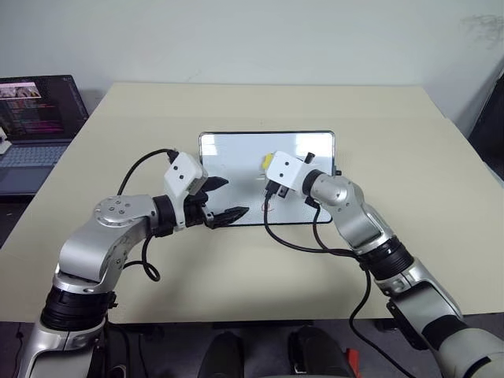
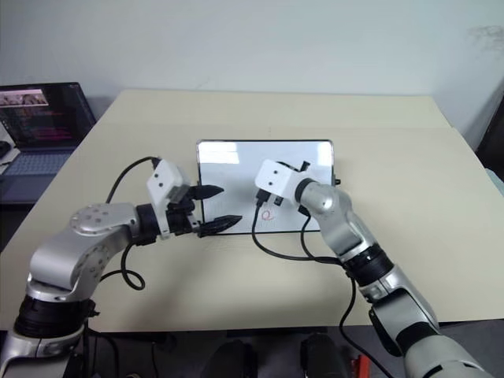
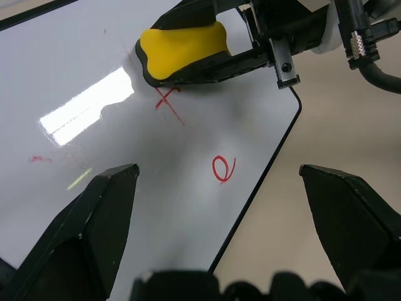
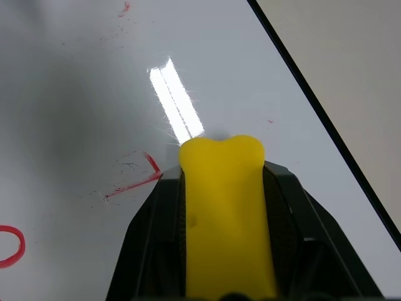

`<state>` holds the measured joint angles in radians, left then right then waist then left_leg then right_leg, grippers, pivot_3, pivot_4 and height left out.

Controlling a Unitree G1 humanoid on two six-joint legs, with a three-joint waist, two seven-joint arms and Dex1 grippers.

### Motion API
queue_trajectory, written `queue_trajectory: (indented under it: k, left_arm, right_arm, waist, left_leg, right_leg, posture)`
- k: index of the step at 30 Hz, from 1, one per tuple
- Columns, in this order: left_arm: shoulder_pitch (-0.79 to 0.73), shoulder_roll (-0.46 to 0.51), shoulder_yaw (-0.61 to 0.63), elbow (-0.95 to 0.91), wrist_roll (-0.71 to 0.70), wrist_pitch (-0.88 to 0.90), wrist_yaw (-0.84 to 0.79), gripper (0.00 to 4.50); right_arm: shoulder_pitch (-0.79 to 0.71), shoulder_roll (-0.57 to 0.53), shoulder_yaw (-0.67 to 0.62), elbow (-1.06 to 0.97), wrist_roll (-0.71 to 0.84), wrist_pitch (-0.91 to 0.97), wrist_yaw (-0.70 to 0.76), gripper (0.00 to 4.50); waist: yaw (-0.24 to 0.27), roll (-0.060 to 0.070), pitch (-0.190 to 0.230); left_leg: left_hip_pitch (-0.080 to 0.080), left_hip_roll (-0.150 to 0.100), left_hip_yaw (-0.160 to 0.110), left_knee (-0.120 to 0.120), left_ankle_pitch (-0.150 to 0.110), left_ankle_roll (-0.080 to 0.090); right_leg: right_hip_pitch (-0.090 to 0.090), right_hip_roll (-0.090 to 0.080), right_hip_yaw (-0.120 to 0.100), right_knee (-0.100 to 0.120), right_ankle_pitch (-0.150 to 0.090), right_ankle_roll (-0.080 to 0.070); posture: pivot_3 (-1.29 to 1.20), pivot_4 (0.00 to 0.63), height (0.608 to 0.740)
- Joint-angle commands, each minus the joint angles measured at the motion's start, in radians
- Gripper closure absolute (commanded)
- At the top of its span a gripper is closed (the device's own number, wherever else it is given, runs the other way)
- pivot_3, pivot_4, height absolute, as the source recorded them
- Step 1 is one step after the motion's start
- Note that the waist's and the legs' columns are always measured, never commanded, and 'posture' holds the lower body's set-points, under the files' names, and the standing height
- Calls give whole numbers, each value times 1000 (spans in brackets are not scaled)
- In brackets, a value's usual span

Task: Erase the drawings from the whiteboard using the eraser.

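Left gripper (image 1: 223, 198) at board's left near corner, fingers spread wide, holding nothing, tips over board edge. Whiteboard (image 1: 236, 153) lies flat mid-table (image 1: 142, 118), laptop (image 1: 35, 118) far left. Drawings on board: faint red smudge (image 3: 39, 159), partly rubbed cross (image 3: 169, 103), intact "e" loop (image 3: 223, 169) nearest the corner. Right gripper (image 4: 222, 244) pinches eraser (image 4: 225, 213), felt base on board, touching the cross, loop just beside it.
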<state>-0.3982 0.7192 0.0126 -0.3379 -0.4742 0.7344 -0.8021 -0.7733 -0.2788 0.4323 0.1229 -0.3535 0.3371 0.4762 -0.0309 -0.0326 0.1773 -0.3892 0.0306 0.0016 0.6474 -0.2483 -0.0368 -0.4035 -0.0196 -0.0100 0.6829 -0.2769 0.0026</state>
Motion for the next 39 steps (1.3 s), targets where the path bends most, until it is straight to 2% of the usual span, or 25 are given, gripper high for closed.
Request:
queue_trajectory:
  k: [1, 8, 19, 27, 32, 39]
  left_arm:
    - [-6, 3, 9, -29, -6, -18, -7, 0]
    - [-5, 3, 5, -32, -7, -16, -9, 0]
    - [-6, 1, 5, -33, -4, -15, -10, 0]
    - [-4, -1, 2, -33, -2, -16, -10, 0]
    - [-3, -1, 0, -33, -1, -19, -11, 0]
    - [3, 0, 4, -37, -1, -20, -10, 0]
  right_arm:
    - [-6, 24, -55, 10, 19, 28, -21, 3199]
    - [-38, 20, -107, 50, -2, 19, -104, 3199]
    - [18, -7, -10, 17, -17, 37, 24, 3200]
    - [-60, 44, -107, 44, -1, -21, -128, 3200]
    - [-89, 71, -120, 66, -5, -55, -175, 3200]
    - [-53, 56, -68, 66, -17, -42, -103, 3200]
  waist:
    - [0, 0, 0]
    - [1, 0, 0]
    - [0, 0, 0]
    - [0, 0, 0]
    - [0, 0, 0]
    - [0, 0, 0]
  left_leg:
    - [0, 0, 0, 0, 0, 0]
    - [-2, 0, 0, 0, 0, 0]
    - [-1, 0, 0, -1, 0, 0]
    - [-1, 0, 0, 0, 0, 0]
    - [-4, 1, 0, -1, 0, 0]
    - [-8, 1, 0, -1, 0, 0]
  right_leg:
    - [0, 0, 0, 0, 0, 0]
    - [-1, 0, 0, -1, 1, 0]
    - [-1, 0, 0, -1, 0, 0]
    - [-1, 0, 0, 0, 1, 0]
    - [-3, 0, 0, -1, 1, -1]
    - [-6, -1, 0, -3, 0, 0]
  posture:
    - [0, 150, 740]
    - [0, 150, 740]
    - [0, 150, 740]
    - [0, 150, 740]
    - [0, 150, 740]
    - [0, 150, 740]
